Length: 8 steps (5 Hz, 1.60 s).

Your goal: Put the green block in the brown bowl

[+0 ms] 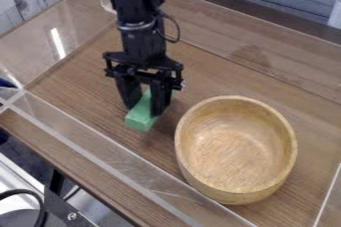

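Jaws [142,99] of your black arm [134,22] are clamped on the green block [139,117], one on each side of it, with its lower end showing below them; you have it near the brown bowl [236,147], outside its rim on the side toward the left of the view, while the bowl sits on the wooden worktop [80,97], its hollow facing up

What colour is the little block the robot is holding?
The block is bright green; the camera view shows it best.
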{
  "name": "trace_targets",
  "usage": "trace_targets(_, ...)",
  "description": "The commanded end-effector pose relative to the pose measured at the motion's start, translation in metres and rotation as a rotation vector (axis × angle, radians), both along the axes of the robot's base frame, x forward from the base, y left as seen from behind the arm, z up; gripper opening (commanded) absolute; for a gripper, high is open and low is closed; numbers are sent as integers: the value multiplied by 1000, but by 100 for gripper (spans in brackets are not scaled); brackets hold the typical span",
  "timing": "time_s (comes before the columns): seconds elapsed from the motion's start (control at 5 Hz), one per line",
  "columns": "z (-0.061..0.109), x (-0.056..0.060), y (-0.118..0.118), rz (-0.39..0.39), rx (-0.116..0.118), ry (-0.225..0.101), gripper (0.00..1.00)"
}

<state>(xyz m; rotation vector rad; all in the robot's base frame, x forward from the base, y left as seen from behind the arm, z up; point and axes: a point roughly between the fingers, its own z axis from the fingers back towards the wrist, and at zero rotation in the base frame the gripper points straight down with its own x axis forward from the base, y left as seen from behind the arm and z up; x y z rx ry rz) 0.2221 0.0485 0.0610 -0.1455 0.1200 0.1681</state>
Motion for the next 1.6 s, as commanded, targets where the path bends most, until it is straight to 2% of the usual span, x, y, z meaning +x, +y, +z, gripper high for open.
trace_targets(0.0,27,14,-3,-7,3,-82,0)
trace_targets(0.2,43,20,-24,-39,-20,-101,0)
trace_targets(0.4,51,22,-48,-79,-41,-106,0)
trace_targets(0.8,42,24,-112,-179,-55,-102,0)
trace_targets(1.0,32,20,-133,-210,-55,-91,0)
trace_targets(1.4,20,8,-140,-241,-43,-65,0)
